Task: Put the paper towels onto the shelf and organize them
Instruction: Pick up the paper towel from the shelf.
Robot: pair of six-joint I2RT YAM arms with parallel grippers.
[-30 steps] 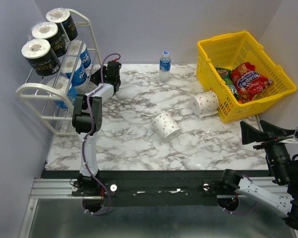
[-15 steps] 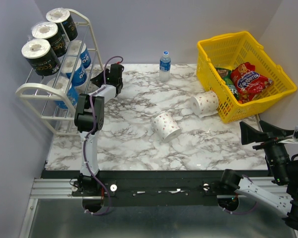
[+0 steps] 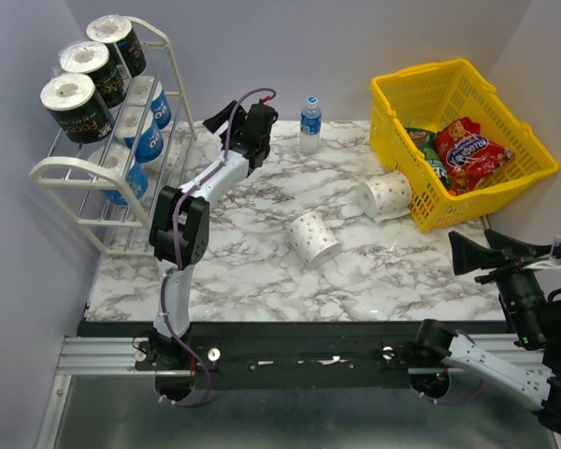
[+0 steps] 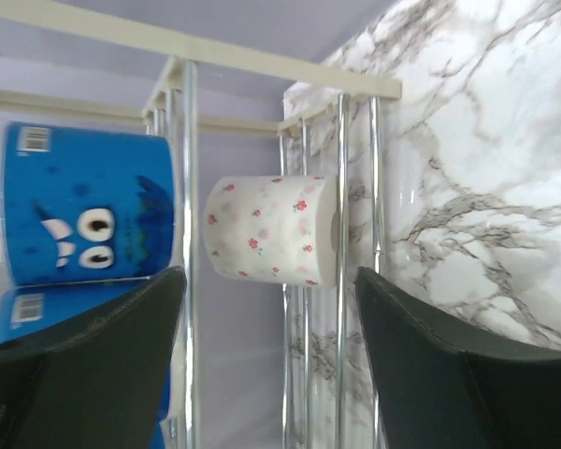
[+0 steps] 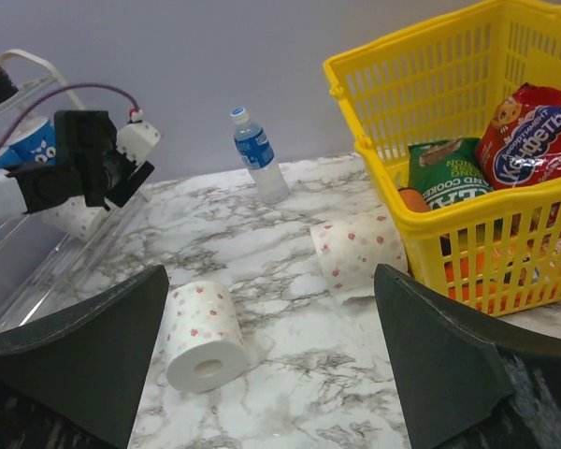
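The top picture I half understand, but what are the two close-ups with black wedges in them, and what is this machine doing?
It is two robot arms bolted at a table's near edge. The top picture comes from a camera above and behind them. Each close-up comes from a camera on one wrist, and the black wedges are that arm's own fingers. The left gripper faces the white shelf, which holds black rolls, blue rolls and a dotted roll. The right gripper hangs off the near right corner. Both are open and hold nothing. On the marble table lie two loose dotted rolls, a water bottle and a yellow basket of snacks.
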